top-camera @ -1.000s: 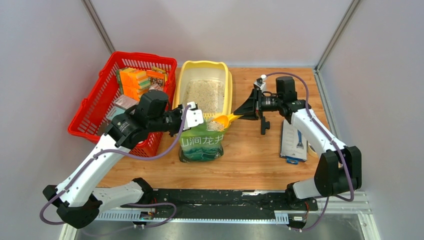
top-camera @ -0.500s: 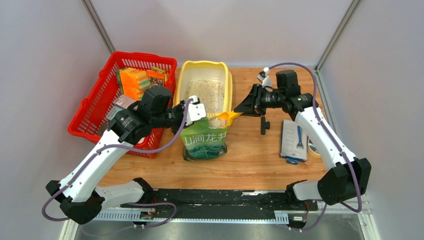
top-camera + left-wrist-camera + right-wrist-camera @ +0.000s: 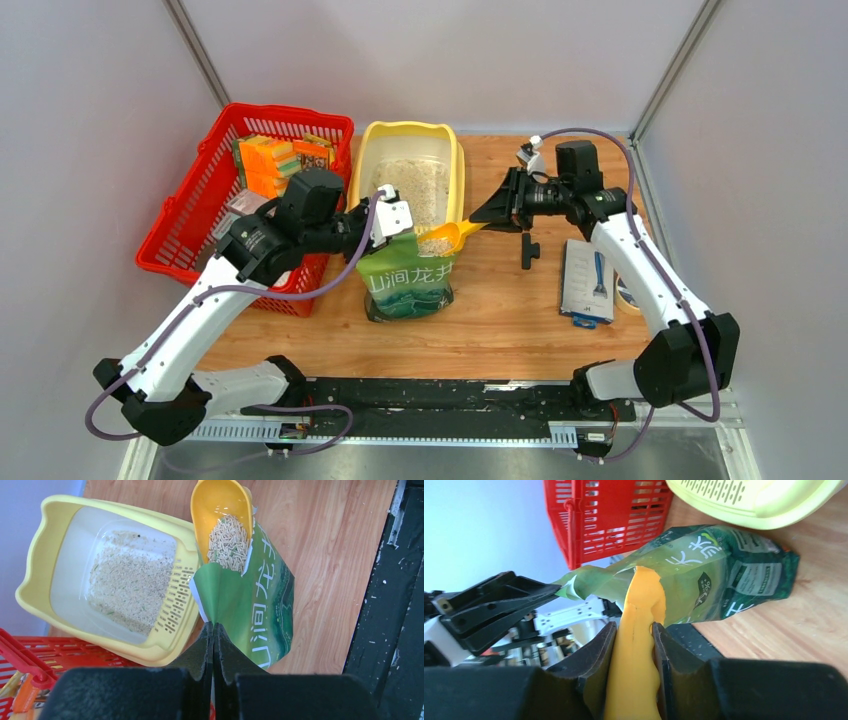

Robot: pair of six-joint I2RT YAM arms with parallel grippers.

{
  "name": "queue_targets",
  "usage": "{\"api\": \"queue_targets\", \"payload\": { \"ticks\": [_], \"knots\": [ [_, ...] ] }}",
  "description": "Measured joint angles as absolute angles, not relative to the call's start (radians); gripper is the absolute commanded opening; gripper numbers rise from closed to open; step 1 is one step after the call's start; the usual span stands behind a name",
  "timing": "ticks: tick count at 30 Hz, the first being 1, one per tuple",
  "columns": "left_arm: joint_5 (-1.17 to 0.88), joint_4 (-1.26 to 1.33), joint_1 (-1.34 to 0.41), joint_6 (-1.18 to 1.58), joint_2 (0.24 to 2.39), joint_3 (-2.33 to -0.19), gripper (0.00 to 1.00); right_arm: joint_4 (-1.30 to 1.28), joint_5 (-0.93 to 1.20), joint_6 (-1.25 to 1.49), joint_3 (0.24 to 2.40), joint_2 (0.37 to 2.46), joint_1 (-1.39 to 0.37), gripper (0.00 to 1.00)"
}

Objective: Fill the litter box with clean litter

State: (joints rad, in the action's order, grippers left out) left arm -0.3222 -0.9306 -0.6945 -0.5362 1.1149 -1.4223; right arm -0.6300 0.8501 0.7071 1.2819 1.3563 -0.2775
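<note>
From above, little has changed since half a second ago: the left pincer (image 3: 385, 215) still pinches the pouch (image 3: 405, 283) rim, the right pincer (image 3: 497, 212) still grips the scoop (image 3: 452, 236) over the pouch mouth. The litter box (image 3: 413, 186) sits on the counter (image 3: 500, 300) beside the basket (image 3: 240, 200).

The left wrist view shows litter (image 3: 229, 544) in the scoop (image 3: 220, 502) and a thin layer in the box (image 3: 40, 580); the left pincer's (image 3: 213, 630) jaws are closed on the pouch (image 3: 250, 605).

The right wrist view shows the right pincer (image 3: 634, 645) clamped on the scoop (image 3: 639, 625) handle.
</note>
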Motion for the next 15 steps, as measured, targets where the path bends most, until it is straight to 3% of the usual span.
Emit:
{"api": "queue_targets", "payload": {
  "ticks": [15],
  "knots": [
    [-0.310, -0.940, -0.694, -0.564, 1.112, -1.422, 0.00, -0.353, 1.141, 0.813, 1.149, 1.375, -0.185, 0.00]
  ]
}}
